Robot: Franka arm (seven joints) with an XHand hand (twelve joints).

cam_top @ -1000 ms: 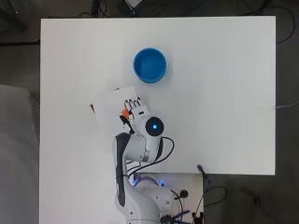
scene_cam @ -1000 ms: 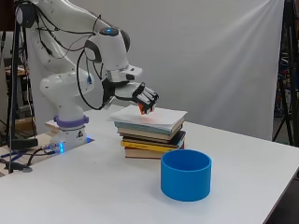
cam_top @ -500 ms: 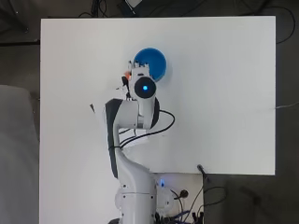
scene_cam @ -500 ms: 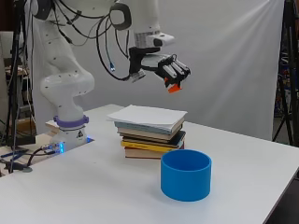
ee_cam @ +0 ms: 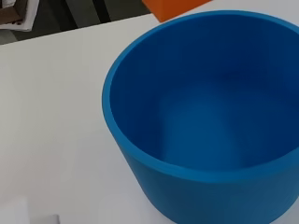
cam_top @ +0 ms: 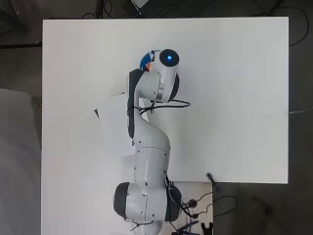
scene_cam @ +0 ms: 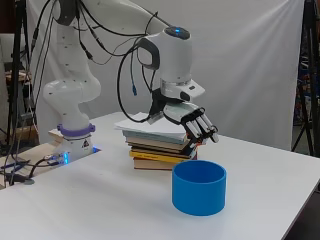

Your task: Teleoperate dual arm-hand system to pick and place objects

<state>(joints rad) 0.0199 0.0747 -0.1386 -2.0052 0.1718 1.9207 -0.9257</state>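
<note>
The blue cup (scene_cam: 199, 193) is seen upright on the white table (scene_cam: 260, 165), nothing inside it. Just above its rim the hand (scene_cam: 192, 119) is held, fingers curled around an orange block (ee_cam: 175, 8). A stack of books (scene_cam: 157, 146) is seen just behind

My arm (cam_top: 146, 147) reaching up the white table (cam_top: 234, 98), covering most of the blue cup (cam_top: 145, 61), an orange bit (cam_top: 149, 63) at its edge, white paper (cam_top: 113, 125) beside me
</note>
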